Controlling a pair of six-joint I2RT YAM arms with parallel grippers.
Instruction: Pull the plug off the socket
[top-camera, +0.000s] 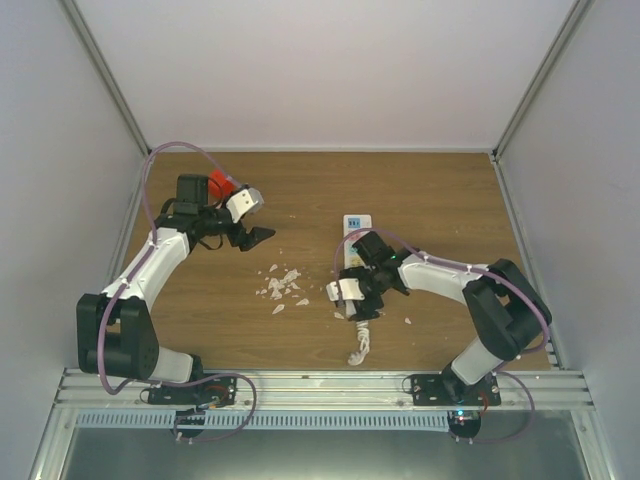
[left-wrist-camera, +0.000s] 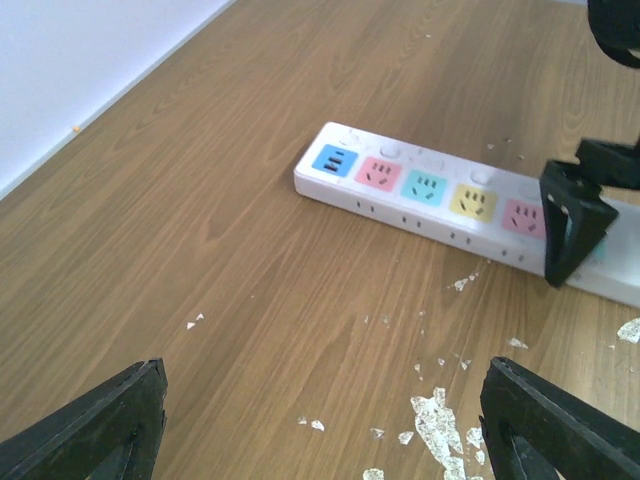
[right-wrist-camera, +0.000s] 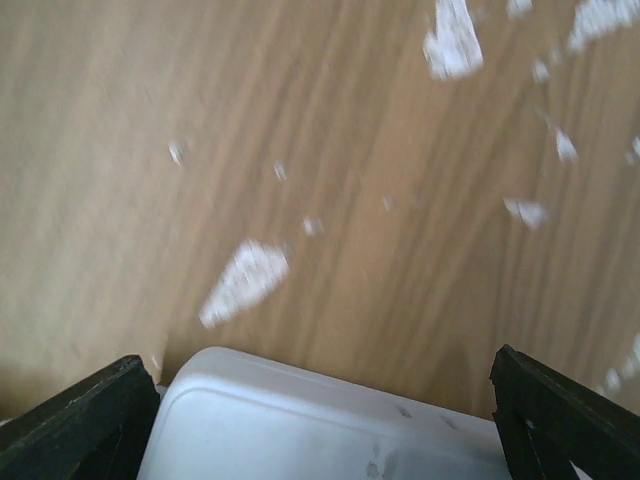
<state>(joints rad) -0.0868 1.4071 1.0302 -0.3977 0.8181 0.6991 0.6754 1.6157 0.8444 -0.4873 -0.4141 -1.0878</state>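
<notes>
The socket (left-wrist-camera: 420, 190) lies flat on the wooden tabletop (top-camera: 300, 200), close to the middle. The right tool (right-wrist-camera: 320, 420) stands wide apart, astride its near end. The left tool (left-wrist-camera: 325, 420), also apart, hovers beside, holding nothing.

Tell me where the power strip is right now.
In the top view the power strip lies right of centre on the table. The right end effector is over its near half, and white flakes lie to its left.

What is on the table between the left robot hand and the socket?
Only little white flakes lie scattered on the wood between left gripper and socket, seen in the top view.
</notes>
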